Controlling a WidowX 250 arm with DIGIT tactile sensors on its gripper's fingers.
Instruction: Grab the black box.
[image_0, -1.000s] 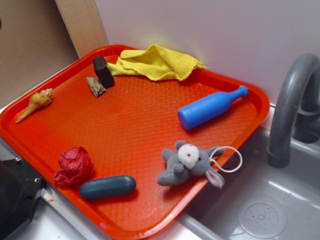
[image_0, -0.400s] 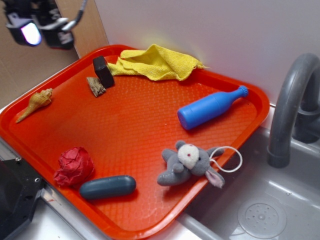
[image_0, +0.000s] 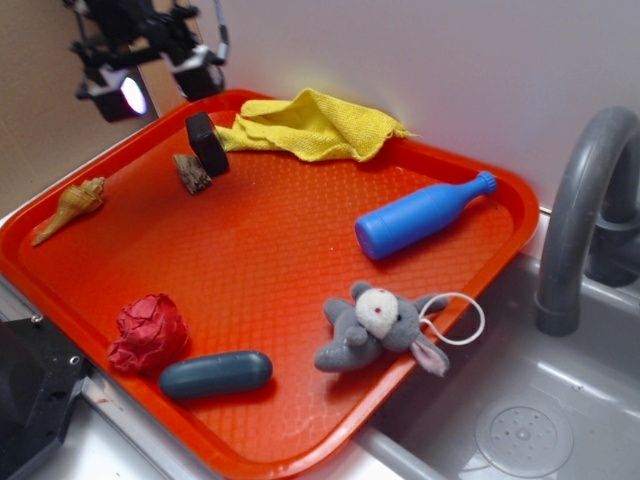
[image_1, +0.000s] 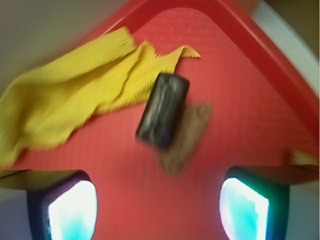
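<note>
The black box (image_0: 207, 143) stands on edge at the far left corner of the red tray (image_0: 300, 260), leaning against a small brown striped shell piece (image_0: 190, 173). In the wrist view the black box (image_1: 163, 110) lies ahead of my fingers, partly over the brown shell piece (image_1: 187, 137), beside the yellow cloth (image_1: 70, 95). My gripper (image_0: 160, 85) hovers above and left of the box, open, with nothing between its glowing fingertips (image_1: 72, 212). The wrist view is blurred by motion.
A yellow cloth (image_0: 310, 125) lies at the tray's back edge. A blue bottle (image_0: 420, 215), a grey stuffed toy (image_0: 375, 325), a dark blue-grey capsule (image_0: 215, 373), a red crumpled ball (image_0: 150, 332) and a spiral shell (image_0: 72, 207) rest on the tray. A grey sink and faucet (image_0: 580, 230) stand right.
My gripper came into view at the top left and has moved right and down toward the black box. Nothing on the tray has shifted.
</note>
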